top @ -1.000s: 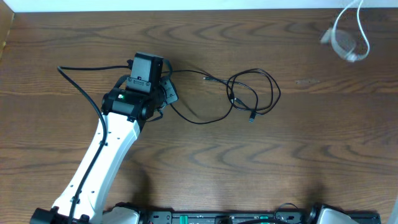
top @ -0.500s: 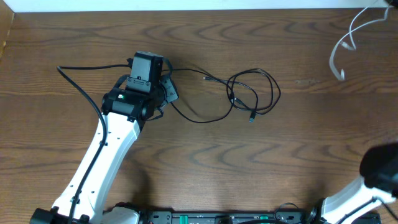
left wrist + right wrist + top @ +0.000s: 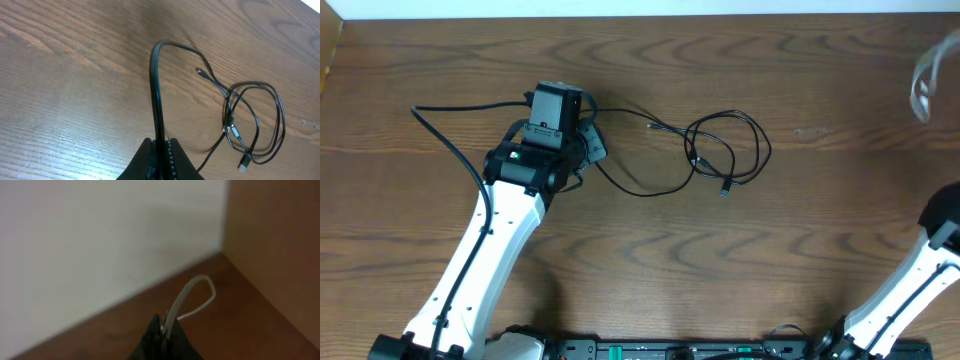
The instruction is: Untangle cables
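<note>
The black cable point(image 3: 725, 150) lies on the wooden table in a loose coil at the middle, one end running left to my left gripper point(image 3: 588, 143). In the left wrist view my left gripper point(image 3: 161, 152) is shut on the black cable point(image 3: 156, 90), which arcs up and away to the coil point(image 3: 255, 125). The white cable point(image 3: 923, 85) shows blurred at the far right edge of the overhead view, lifted off the table. My right gripper point(image 3: 165, 330) is shut on the white cable point(image 3: 192, 297), which loops above the jaws.
The left arm point(image 3: 490, 260) crosses the lower left of the table with its own thick black wire point(image 3: 450, 140) beside it. The right arm point(image 3: 920, 280) enters at the lower right. A white wall point(image 3: 100, 240) and a wooden side panel point(image 3: 275, 245) stand behind the right gripper.
The white cable has been lowered and carried right toward the frame edge. The right arm has come into the overhead view at lower right. The left gripper and black cable have not moved.
</note>
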`<action>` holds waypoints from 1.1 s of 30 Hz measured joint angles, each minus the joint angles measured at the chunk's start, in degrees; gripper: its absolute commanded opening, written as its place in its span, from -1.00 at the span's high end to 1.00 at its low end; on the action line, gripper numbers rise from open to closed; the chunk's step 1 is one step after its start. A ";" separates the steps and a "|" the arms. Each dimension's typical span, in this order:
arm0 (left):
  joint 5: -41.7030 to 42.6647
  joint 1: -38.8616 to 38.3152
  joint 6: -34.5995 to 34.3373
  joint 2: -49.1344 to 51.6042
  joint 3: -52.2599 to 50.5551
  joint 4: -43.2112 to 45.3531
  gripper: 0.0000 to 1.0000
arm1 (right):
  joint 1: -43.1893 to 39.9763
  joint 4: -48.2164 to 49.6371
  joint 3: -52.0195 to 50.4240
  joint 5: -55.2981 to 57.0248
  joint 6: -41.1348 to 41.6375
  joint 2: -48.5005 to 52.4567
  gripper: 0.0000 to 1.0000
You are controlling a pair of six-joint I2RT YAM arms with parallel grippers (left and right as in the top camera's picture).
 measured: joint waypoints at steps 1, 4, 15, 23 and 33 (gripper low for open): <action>0.00 0.00 0.00 0.00 0.00 0.07 0.85 | -0.46 -0.04 -0.04 0.72 0.02 1.68 0.67; 0.00 0.00 0.00 0.00 0.00 0.04 0.85 | -1.57 -0.39 -0.94 2.16 0.37 6.21 -0.27; 0.00 0.00 0.00 0.00 0.00 0.26 0.84 | -2.32 -3.30 -1.66 3.67 0.55 8.48 -0.99; 0.00 0.00 0.00 0.02 0.00 0.74 0.85 | -1.42 -15.10 -1.64 -13.75 -3.26 7.76 -0.99; 1.27 0.00 3.43 3.10 0.02 9.07 0.85 | 12.66 -28.11 -1.64 -32.30 -9.81 7.04 -0.99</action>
